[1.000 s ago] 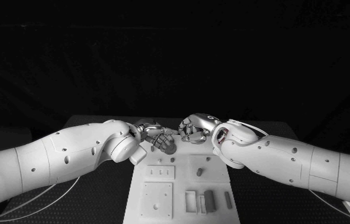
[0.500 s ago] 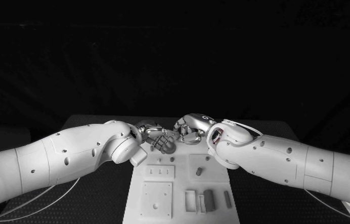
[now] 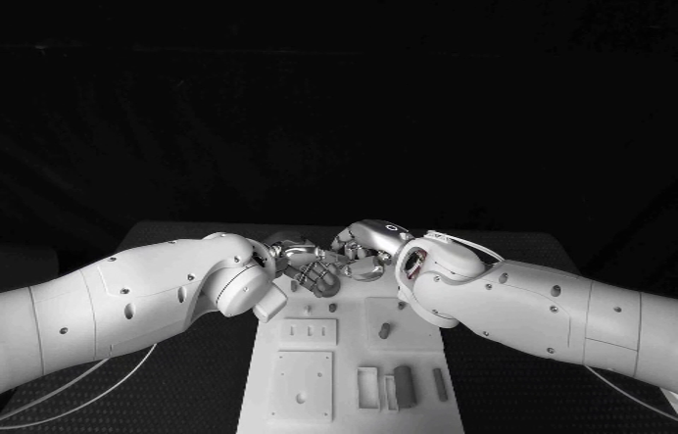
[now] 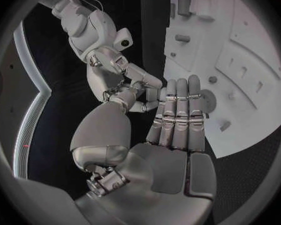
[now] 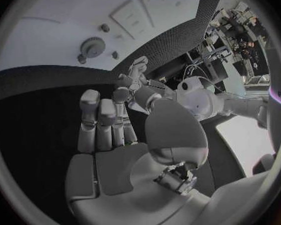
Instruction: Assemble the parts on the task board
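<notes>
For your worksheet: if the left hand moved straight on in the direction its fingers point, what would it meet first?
Probably the right hand. In the head view the left hand lies close beside it above the far end of the task board. In the left wrist view its fingers reach toward it, though depth is unclear.

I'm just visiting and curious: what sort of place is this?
Probably a robotics lab test bench: a black table holds a white task board with small grey parts, and two silver many-fingered hands, left and right, meet above it.
</notes>
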Motion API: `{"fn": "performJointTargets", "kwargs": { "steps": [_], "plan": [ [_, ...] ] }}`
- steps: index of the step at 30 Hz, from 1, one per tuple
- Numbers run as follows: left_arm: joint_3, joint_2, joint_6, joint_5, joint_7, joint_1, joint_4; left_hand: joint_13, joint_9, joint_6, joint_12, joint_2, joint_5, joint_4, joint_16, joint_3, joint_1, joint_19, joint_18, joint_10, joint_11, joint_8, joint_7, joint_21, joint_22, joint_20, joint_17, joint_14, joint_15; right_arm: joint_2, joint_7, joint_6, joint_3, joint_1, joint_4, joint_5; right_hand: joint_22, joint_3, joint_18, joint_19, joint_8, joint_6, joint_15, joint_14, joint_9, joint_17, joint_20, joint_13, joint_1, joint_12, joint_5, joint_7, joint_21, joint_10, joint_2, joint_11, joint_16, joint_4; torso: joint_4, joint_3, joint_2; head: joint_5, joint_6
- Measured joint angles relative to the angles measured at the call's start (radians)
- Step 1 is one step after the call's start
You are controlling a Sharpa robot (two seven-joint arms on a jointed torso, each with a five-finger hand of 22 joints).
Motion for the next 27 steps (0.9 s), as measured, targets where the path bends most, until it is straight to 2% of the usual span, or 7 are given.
{"fn": "performJointTargets", "kwargs": {
  "steps": [3,9,16,20,21,27],
  "plan": [
    [-0.001,0.0,-0.001,0.007,0.001,0.0,-0.001,0.001,0.0,0.0,0.0,0.008,0.0,0.0,0.0,0.0,0.0,0.0,-0.004,0.0,0.0,0.0,0.0,0.0,0.0,0.0,0.001,0.0,0.0,0.002,0.0,0.001,0.0,0.0,0.0,0.0,0.0,0.0,0.0,0.0,0.0,0.0,0.0,0.0,0.0,0.0,0.0,0.0,0.0,0.0,0.0,0.0,0.0,0.0,0.0,0.0,0.0,0.0,0.0,0.0002,0.0,0.0,0.0],
    [-0.002,-0.001,-0.004,0.019,0.002,-0.001,-0.001,0.003,0.0,0.0,0.0,0.008,0.0,0.0,0.0,0.0,0.001,0.0,0.004,0.0,0.0,0.0,0.0,0.0,0.002,0.0,0.003,0.0,0.0,0.005,0.0,0.001,0.001,-0.002,-0.003,0.0,0.0,0.0,0.0,0.0,0.0,0.0,0.0,0.0,0.0,0.0,0.0,-0.001,0.0,0.0,0.0,0.0,0.0,0.0,0.0,0.0,0.0,0.0,0.0006,0.0002,0.0,-0.001,-0.003],
    [-0.003,-0.001,-0.004,0.031,0.002,-0.002,-0.001,0.006,-0.001,0.0,0.0,0.022,0.0,0.0,-0.004,0.0,0.006,0.0,0.006,0.0,0.0,-0.004,0.0,-0.004,0.004,0.0,0.005,0.0,0.0,0.008,-0.001,0.001,0.002,-0.006,-0.008,0.0,0.0,0.0,0.0,0.0,0.0,0.0,0.0,0.0,0.001,0.0,0.0,-0.001,-0.003,0.0,0.0,0.0,0.0,0.0,-0.003,0.0,0.0,0.0,0.0011,-0.0006,0.0,-0.001,-0.003],
    [-0.003,-0.002,-0.004,0.036,0.004,-0.003,-0.001,0.009,-0.002,-0.002,-0.004,0.043,0.0,-0.006,-0.009,-0.002,0.01,0.0,0.006,0.0,0.0,-0.006,0.002,-0.004,0.007,0.0,0.009,0.0,0.0,0.009,0.001,0.001,0.003,-0.009,-0.012,0.002,0.0,0.0,0.0,0.0,0.0,0.0,0.001,-0.001,0.001,0.0,0.0,-0.001,-0.003,0.0,0.0,0.0,0.0,0.0,-0.003,0.0,0.0,0.0,0.0011,-0.0006,0.0,-0.002,-0.004],
    [-0.003,-0.002,-0.004,0.037,0.004,-0.004,-0.001,0.011,-0.003,-0.002,-0.004,0.058,0.0,-0.013,-0.009,0.001,0.015,0.0,0.006,0.0,0.0,-0.006,0.002,-0.004,0.008,0.0,0.011,0.0,0.0,0.009,0.001,0.001,0.003,-0.009,-0.012,0.003,0.0,0.0,0.0,0.0,0.0,0.0,0.001,-0.001,0.001,0.0,0.0,-0.001,-0.003,0.0,0.0,0.0,0.0,0.0,-0.003,0.0,0.0,0.0,0.0011,-0.0006,0.0,-0.002,-0.004],
    [-0.004,-0.003,-0.002,0.046,0.007,-0.004,-0.002,0.017,-0.003,-0.003,-0.008,0.104,0.0,-0.032,-0.015,0.001,0.028,-0.004,0.007,-0.002,0.002,-0.006,0.001,-0.01,0.013,0.004,0.017,0.0,0.0,0.004,0.002,-0.001,0.003,-0.011,-0.005,0.008,0.0,0.002,0.0,0.005,0.0,0.0,0.001,-0.001,0.0,-0.001,-0.002,-0.001,-0.003,0.0,0.0,0.0,0.0,0.0,-0.003,0.0,0.0,-0.003,0.0011,-0.0007,0.0,0.0,-0.005]
  ]
}}
